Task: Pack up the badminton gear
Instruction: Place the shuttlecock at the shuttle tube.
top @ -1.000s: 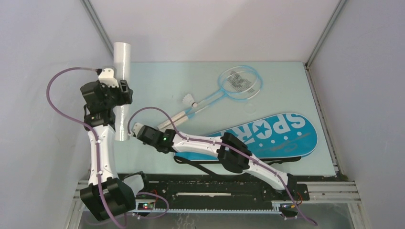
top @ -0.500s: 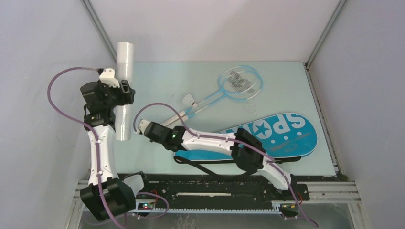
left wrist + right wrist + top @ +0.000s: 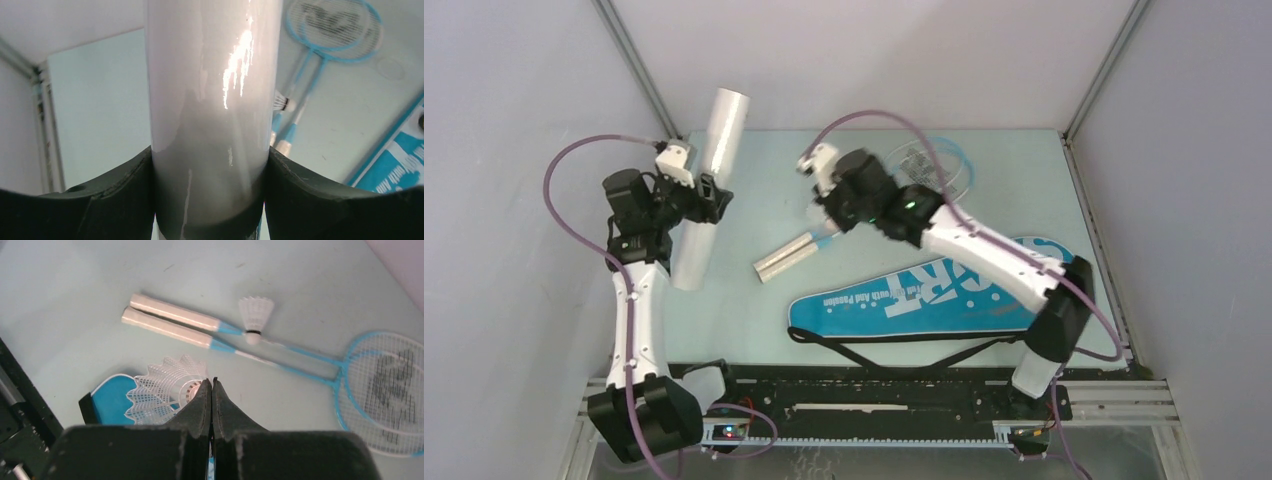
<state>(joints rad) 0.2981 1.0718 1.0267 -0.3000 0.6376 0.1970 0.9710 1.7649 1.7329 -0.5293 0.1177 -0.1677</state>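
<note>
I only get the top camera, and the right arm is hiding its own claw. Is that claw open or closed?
Observer: Closed. In the right wrist view, the right claw has its tips pressed together.
Operator: Did it grab a birdie?
Observer: A shuttlecock sits right beside the tips, close to the camera. I can't tell if it is pinched.
Operator: Is another one hiding under the arm?
Observer: Yes. A second shuttlecock lies on the shafts of the two rackets, just past their white handles.
</note>
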